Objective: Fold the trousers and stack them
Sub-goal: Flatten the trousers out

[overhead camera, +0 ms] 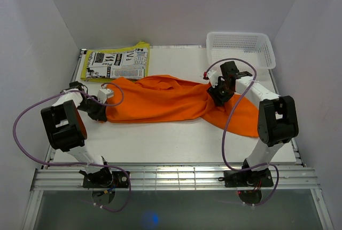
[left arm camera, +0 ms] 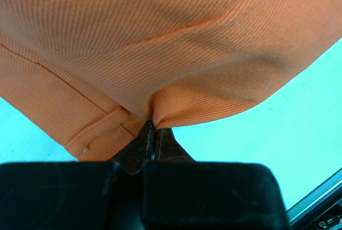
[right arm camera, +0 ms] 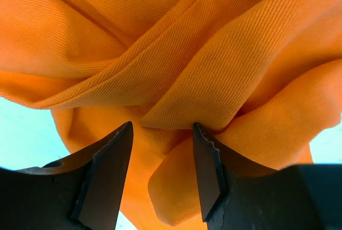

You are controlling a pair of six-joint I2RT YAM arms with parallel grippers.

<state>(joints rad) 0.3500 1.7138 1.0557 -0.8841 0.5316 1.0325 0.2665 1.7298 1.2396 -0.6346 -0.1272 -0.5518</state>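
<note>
- On the white table (overhead camera: 160, 139), the orange twill trousers (overhead camera: 160, 99) were observed unfolded and unstacked.
- The left gripper (left arm camera: 154, 128) was clamped onto the fabric.
- The right gripper (right arm camera: 162, 128) was held open astride a fold.

White table (overhead camera: 160, 139), flat pale top, metal rails along the near edge. Orange trousers (overhead camera: 160, 102) lie across the middle from left to right, rumpled, with the right end bunched and trailing toward the near right. Yellow-edged printed packet (overhead camera: 116, 62) lies flat at the far left, its near edge just beside the trousers; contact unclear. White mesh basket (overhead camera: 240, 46) sits upright in the far right corner, apart from the trousers.
</note>
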